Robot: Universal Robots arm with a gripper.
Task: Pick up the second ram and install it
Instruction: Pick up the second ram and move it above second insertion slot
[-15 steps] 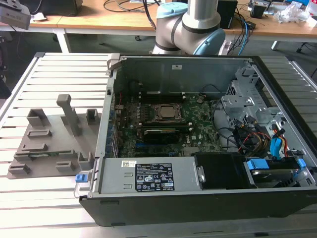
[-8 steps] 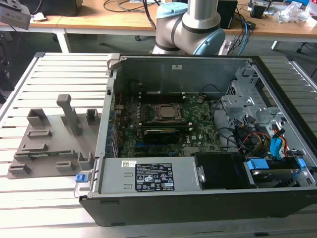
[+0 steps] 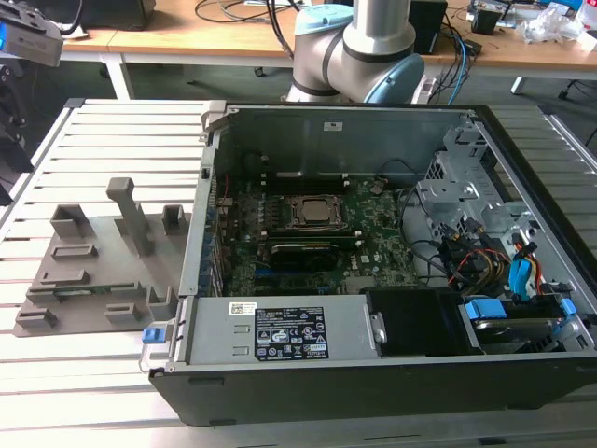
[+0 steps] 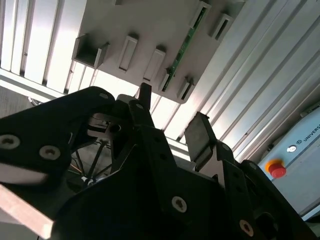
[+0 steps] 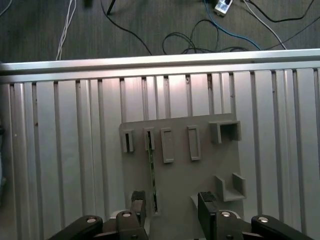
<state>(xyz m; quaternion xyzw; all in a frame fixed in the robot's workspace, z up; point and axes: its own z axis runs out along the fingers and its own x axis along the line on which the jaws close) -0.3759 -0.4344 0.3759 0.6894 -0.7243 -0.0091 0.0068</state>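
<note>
The black two-finger gripper [image 5: 171, 204] is about half open with nothing in it, hanging over the flat grey plastic holder plate [image 5: 200, 170] with the little raised pockets. The second ram [image 5: 152, 165], that thin long green circuit-board stick, stands on edge in one of the plate's slots. In the first wrist view it lines up way closer to one finger than to the middle of the gap. That's my main worry, honestly: drop from here and that finger could land on the stick's top edge or on a slot block, and a lopsided squeeze might shove the board sideways and cock it in the slot. In the exterior view, going left to right, the plate lies on the slatted aluminium table [image 3: 112, 140] at about 9 o'clock from the open black desktop computer case [image 3: 373, 392]. Then comes the green motherboard [image 3: 382, 238] with its square metal CPU socket [image 3: 317, 213] dead centre, and at 3 o'clock a mess of red, black and blue cables [image 3: 466, 257]. Things look tight around that socket, so I reckon a stick gripped crooked would meet its slot crooked too.
</note>
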